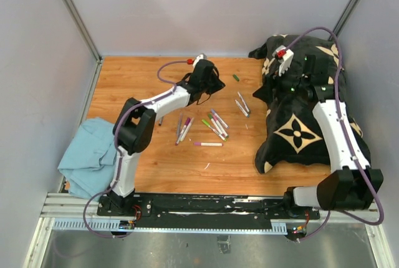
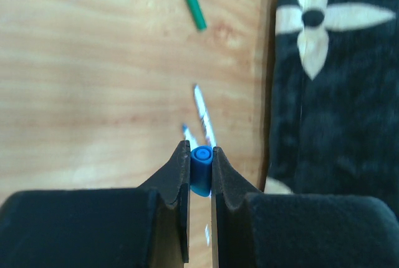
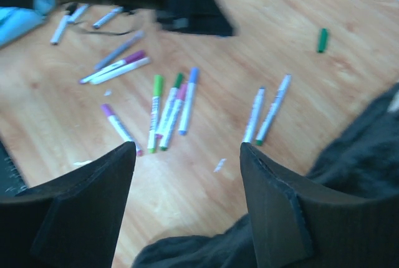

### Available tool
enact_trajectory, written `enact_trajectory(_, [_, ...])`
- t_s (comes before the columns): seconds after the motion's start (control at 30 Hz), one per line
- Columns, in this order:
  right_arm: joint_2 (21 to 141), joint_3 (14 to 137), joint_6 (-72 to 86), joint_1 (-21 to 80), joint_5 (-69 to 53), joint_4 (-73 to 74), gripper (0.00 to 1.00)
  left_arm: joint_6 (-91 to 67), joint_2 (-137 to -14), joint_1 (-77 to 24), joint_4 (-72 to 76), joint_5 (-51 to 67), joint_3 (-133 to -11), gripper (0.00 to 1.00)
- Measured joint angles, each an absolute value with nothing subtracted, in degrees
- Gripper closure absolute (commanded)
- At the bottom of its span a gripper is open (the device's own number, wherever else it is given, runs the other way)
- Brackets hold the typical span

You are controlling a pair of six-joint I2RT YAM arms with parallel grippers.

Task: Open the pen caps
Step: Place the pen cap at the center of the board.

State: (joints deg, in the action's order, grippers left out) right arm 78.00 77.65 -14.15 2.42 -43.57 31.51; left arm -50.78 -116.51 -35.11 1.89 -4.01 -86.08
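Observation:
My left gripper (image 2: pixel 201 151) is shut on a small blue pen cap (image 2: pixel 201 169), held above the wooden table; in the top view the gripper (image 1: pixel 212 84) is at the table's far middle. A loose green cap (image 2: pixel 195 10) lies ahead of it, also in the top view (image 1: pixel 236 77) and the right wrist view (image 3: pixel 322 40). Several pens (image 1: pixel 215 123) with purple, green, pink and blue ends lie scattered mid-table (image 3: pixel 168 109). Two pens (image 1: pixel 242 104) lie beside the cloth. My right gripper (image 3: pixel 187 153) is open and empty, high over the black cloth's edge.
A black cloth with cream flower marks (image 1: pixel 299 128) covers the table's right side. A light blue cloth (image 1: pixel 90 153) hangs at the left edge. Two more pens (image 3: pixel 87 15) lie near the left arm. The table (image 1: pixel 143 81) has grey walls on three sides.

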Motion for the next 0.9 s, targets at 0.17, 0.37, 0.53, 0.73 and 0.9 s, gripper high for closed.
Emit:
enact_trajectory(0.17, [70.6,67.4,-11.7,0.5,-52.2,27.4,0.27,-50.2,-130.6,-35.5,-12.2,-9.1,-110.6,1.0])
enact_trajectory(0.37, [69.0,60.2,-8.8,-4.7,-57.6,23.6,0.27,-49.3,-146.9,-35.4,-23.7,-10.9,-134.0,1.0])
enact_trajectory(0.53, [69.0,59.7,-7.8,-6.2,-59.6,21.5,0.26,-49.2,-150.7,-35.4,-25.8,-10.8,-135.9,1.0])
enact_trajectory(0.73, [69.0,59.4,-7.7,-6.2,-60.5,20.5,0.26,-49.3,-151.0,-35.4,-24.2,-10.4,-136.0,0.9])
enact_trajectory(0.9, [69.1,59.3,-7.7,-6.2,-60.9,20.3,0.26,-49.6,-151.6,-35.4,-23.0,-10.0,-136.2,0.82])
